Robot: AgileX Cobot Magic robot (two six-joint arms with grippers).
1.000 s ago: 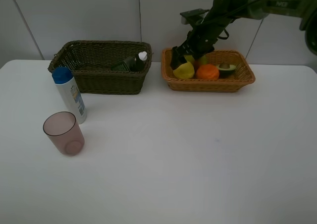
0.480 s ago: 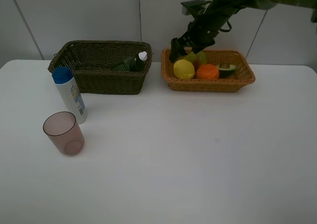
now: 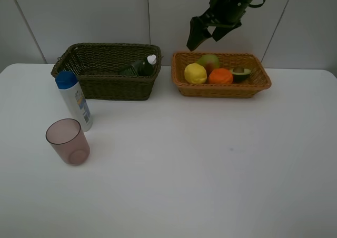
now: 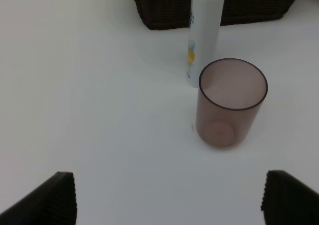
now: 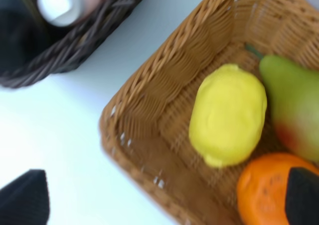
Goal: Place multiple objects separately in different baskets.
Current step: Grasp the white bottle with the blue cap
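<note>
My right gripper (image 3: 203, 37) hangs wide open and empty above the tan basket (image 3: 224, 92) with the lemon (image 3: 195, 73), orange (image 3: 220, 76), pear (image 3: 209, 62) and avocado (image 3: 240, 73). My left gripper (image 4: 172, 200) is open too, empty, near the cup (image 4: 232, 103).

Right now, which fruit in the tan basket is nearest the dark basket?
The yellow lemon, leftmost in the overhead view; pear, orange and avocado half lie farther right.
</note>
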